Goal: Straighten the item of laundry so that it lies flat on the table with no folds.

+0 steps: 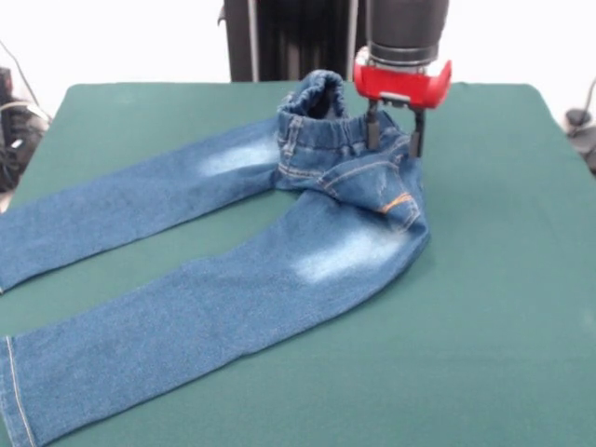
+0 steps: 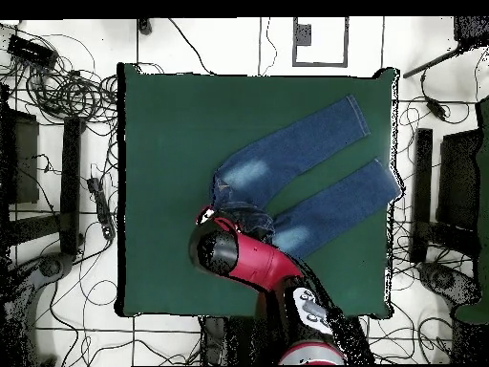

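Observation:
The item of laundry [image 1: 279, 270], a small pair of blue jeans with faded patches, lies on the green table [image 1: 503, 279]. Both legs stretch out toward the left front. The waist end is bunched: the elastic waistband [image 1: 317, 98] stands up, and a flap with orange stitching [image 1: 396, 203] is folded over. My gripper [image 1: 395, 144] hangs from its red body straight above this bunched waist. It is open, its two dark fingers apart and their tips down at the fabric. In the overhead view the arm's head [image 2: 218, 247] covers the waist of the jeans [image 2: 306, 182], and the legs run up and right across the table [image 2: 162, 143].
Cables [image 2: 67, 96] and dark stands [image 2: 72, 172] lie on the floor around the table in the overhead view. Bare green cloth shows to the right of the jeans in the front view. One leg's hem [image 1: 14, 391] reaches the table's near left edge.

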Robot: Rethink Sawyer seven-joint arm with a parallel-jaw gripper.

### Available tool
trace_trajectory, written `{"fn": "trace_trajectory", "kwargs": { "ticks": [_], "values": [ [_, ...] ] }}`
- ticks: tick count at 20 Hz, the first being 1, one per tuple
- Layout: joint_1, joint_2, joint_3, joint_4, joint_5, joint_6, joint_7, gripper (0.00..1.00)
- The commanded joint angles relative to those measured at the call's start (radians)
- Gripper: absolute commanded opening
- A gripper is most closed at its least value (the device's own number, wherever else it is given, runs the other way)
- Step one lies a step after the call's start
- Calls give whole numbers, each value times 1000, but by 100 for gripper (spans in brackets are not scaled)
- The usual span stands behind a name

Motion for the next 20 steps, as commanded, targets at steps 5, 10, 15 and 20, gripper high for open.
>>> {"fn": "trace_trajectory", "kwargs": {
  "ticks": [5,10,15,20],
  "values": [
    [143,67,104,41,163,-21,353,100],
    [214,91,88,-3,230,-18,384,100],
    [262,96,66,-37,279,7,393,100],
    [282,49,19,-33,287,68,368,100]
  ]
}}
